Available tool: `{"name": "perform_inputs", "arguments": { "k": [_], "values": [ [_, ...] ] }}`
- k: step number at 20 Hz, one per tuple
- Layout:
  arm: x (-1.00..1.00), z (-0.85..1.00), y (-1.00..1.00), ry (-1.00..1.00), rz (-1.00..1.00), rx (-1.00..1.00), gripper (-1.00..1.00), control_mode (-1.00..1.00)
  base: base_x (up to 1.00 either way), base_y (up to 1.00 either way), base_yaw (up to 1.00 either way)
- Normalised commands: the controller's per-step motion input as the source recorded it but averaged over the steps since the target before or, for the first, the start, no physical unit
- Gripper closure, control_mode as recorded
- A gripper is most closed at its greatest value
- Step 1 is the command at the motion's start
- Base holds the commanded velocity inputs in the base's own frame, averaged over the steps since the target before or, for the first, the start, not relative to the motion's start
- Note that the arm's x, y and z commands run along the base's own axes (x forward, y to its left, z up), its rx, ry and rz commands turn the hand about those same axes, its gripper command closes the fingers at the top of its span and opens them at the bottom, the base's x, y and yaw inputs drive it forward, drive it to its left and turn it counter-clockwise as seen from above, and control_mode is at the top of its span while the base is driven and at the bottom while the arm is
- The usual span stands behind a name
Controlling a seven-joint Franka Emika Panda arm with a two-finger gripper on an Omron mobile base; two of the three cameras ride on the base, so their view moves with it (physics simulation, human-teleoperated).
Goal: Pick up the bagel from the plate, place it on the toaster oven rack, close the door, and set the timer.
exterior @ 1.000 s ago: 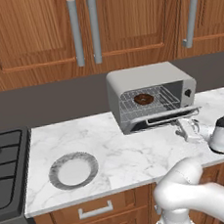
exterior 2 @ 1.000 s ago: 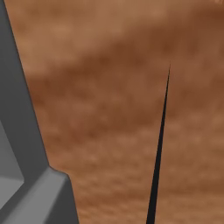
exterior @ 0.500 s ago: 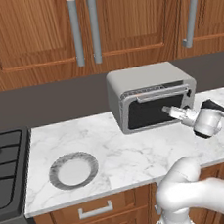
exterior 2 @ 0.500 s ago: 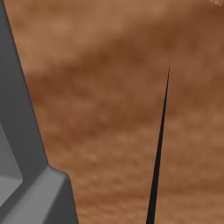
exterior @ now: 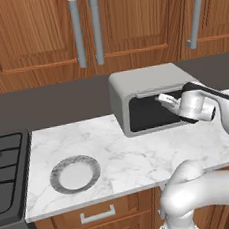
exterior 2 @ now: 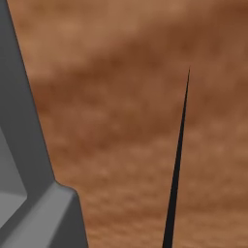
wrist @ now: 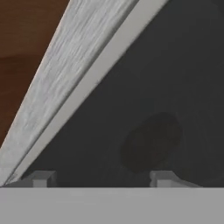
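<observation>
Pincer (exterior: 166, 99) with its 2 fingers apart at the door (exterior: 154, 112) top edge: may snag the handle (exterior: 149, 93) and reopen it.

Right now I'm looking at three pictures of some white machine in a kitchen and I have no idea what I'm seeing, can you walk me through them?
It is a rendered kitchen with a white robot arm on a rolling base. The widest picture is taken from behind the arm, on its left. There a marble counter carries a round plate, with nothing on it, and a light-grey toaster oven. The oven's door looks closed, and the arm's fingers are up against its top edge, holding nothing. The brown picture comes from the right-side camera, which is pressed close to wooden cabinetry. The last one is from a camera on the hand: two small finger tips at the bottom, the door's dark glass in front, and a faint dark round shape behind it, possibly the bagel.
</observation>
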Motion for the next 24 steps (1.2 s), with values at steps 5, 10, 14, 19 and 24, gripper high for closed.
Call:
{"name": "perform_inputs", "arguments": {
  "k": [5,10,14,19,24],
  "values": [
    [0.18,0.02,-0.22,0.10,-0.19,0.01,-1.00,-1.00,0.00,0.00,0.00],
    [-0.07,0.28,-0.66,0.07,-0.13,0.09,-1.00,-1.00,0.00,0.00,0.00],
    [-0.28,0.53,-0.78,0.04,-0.08,0.10,-1.00,-1.00,0.00,0.00,0.00],
    [-0.35,0.53,-0.64,0.06,-0.02,0.03,-1.00,-1.00,0.00,0.00,0.00],
    [-0.55,0.75,-0.84,0.04,0.00,0.01,-1.00,-1.00,0.00,0.00,0.00]
  ]
}}
